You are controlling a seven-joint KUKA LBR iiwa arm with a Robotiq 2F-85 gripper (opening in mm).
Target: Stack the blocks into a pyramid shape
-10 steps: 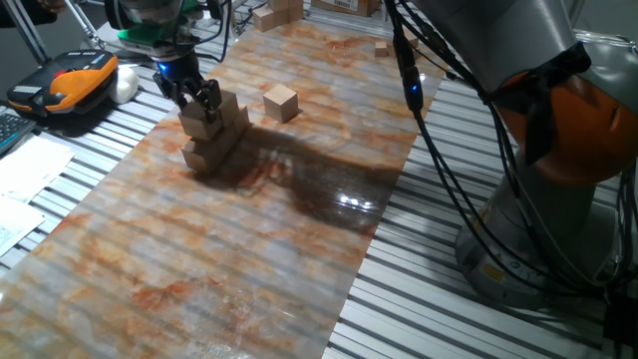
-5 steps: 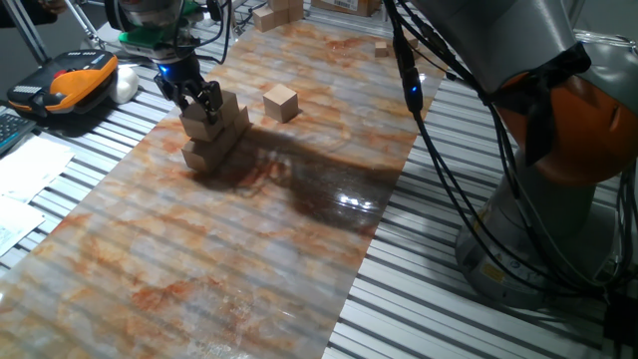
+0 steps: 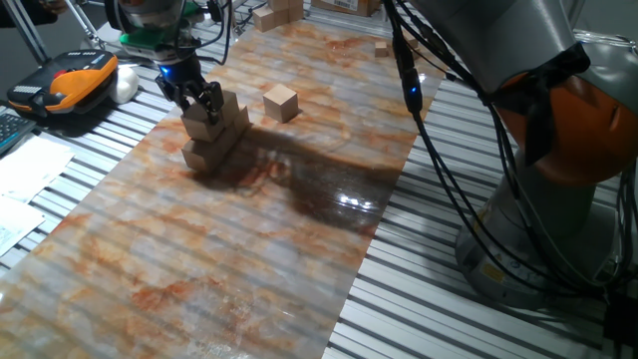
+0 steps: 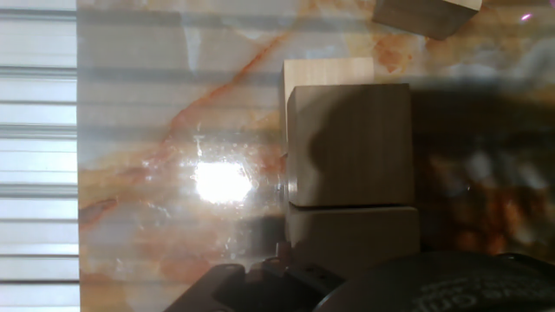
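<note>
A stack of tan wooden blocks (image 3: 217, 140) stands at the far left of the marbled mat. My gripper (image 3: 198, 103) is at its front end, fingers down either side of an upper block (image 3: 203, 125), shut on it. That block rests on a bottom-row block (image 3: 202, 156), next to another upper block (image 3: 230, 108). One loose block (image 3: 281, 102) sits to the right, apart from the stack. In the hand view the other upper block (image 4: 349, 143) fills the centre, with a lower block (image 4: 329, 71) showing past its top edge and the loose block (image 4: 425, 13) at the top right. My fingertips are hidden there.
More wooden pieces (image 3: 278, 13) are heaped at the mat's far end, and a small piece (image 3: 382, 48) lies near the right edge. An orange-and-black device (image 3: 68, 82) and papers (image 3: 30, 170) lie on the slatted table at left. The arm's base (image 3: 558, 150) and cables fill the right.
</note>
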